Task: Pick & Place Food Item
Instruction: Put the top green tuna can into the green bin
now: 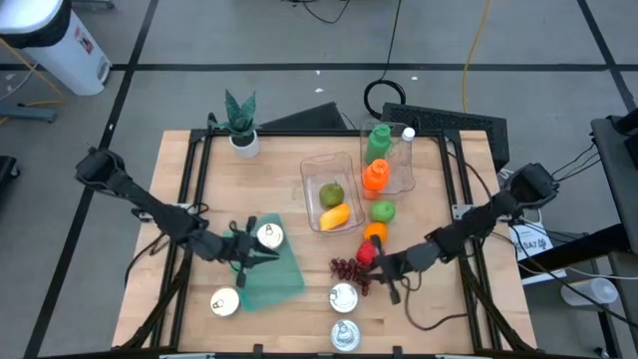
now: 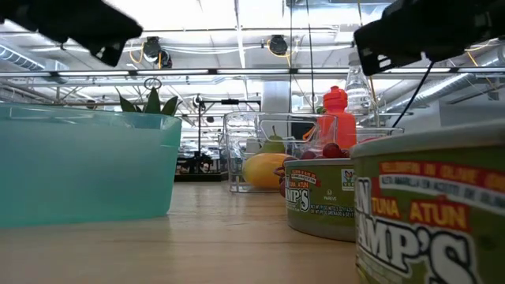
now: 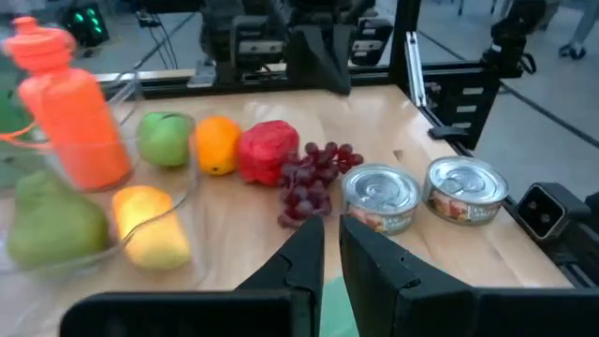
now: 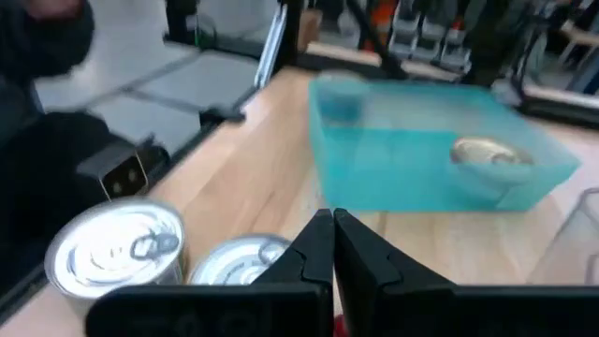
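Both empty, only the right pinched shut: left gripper (image 1: 261,257) over teal bin (image 1: 284,282), right gripper (image 1: 382,267) by grapes (image 1: 347,267) — soft, crushable, so probably grab the stem.

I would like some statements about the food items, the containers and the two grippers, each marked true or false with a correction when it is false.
1. A tuna can lies inside the teal bin. True.
2. The clear container holds the grapes. False: the grapes lie on the table; the container holds a green fruit and a yellow fruit.
3. Both the left gripper and the right gripper are shut and hold nothing. False: both are empty, but the left gripper is slightly open.
4. The orange bottle lies flat beside the teal bin. False: it stands upright at the clear containers.
5. The potted plant stands near the table's far edge. True.
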